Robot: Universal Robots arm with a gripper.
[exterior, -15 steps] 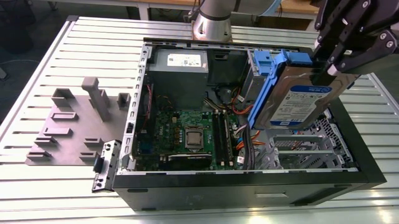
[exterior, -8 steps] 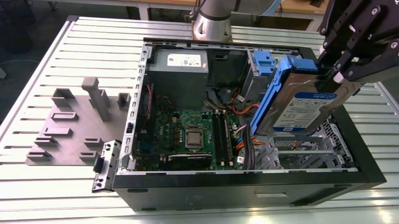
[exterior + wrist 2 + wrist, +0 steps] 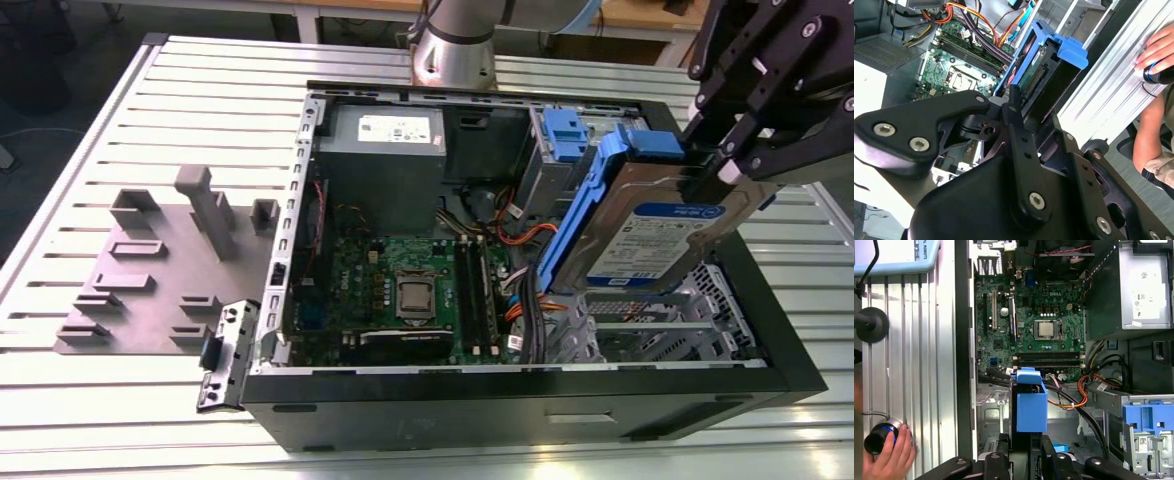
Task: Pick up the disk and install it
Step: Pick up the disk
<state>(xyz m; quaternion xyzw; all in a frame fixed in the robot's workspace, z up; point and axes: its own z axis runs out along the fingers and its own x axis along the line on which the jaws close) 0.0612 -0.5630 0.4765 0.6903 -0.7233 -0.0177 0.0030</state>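
Observation:
My gripper (image 3: 710, 165) is shut on the disk (image 3: 661, 235), a silver drive with a white-and-blue label and blue rails. It holds the disk by its upper end. The disk hangs tilted above the silver perforated cage (image 3: 674, 325) at the exterior view's right side of the open computer case (image 3: 534, 400), its lower end just over the cage. In the second wrist view the black fingers (image 3: 1015, 112) clamp the disk (image 3: 1046, 75) edge-on. In the first wrist view the disk's blue end (image 3: 1031, 407) sticks out past the gripper (image 3: 1024, 457) over the case floor.
Inside the case lie the green motherboard (image 3: 400, 285), a grey power supply (image 3: 387, 130) and bundled cables (image 3: 527, 235). A grey fixture plate (image 3: 160, 270) sits on the slatted table at the exterior view's left. A person's hand (image 3: 889, 460) rests on the table beside the case.

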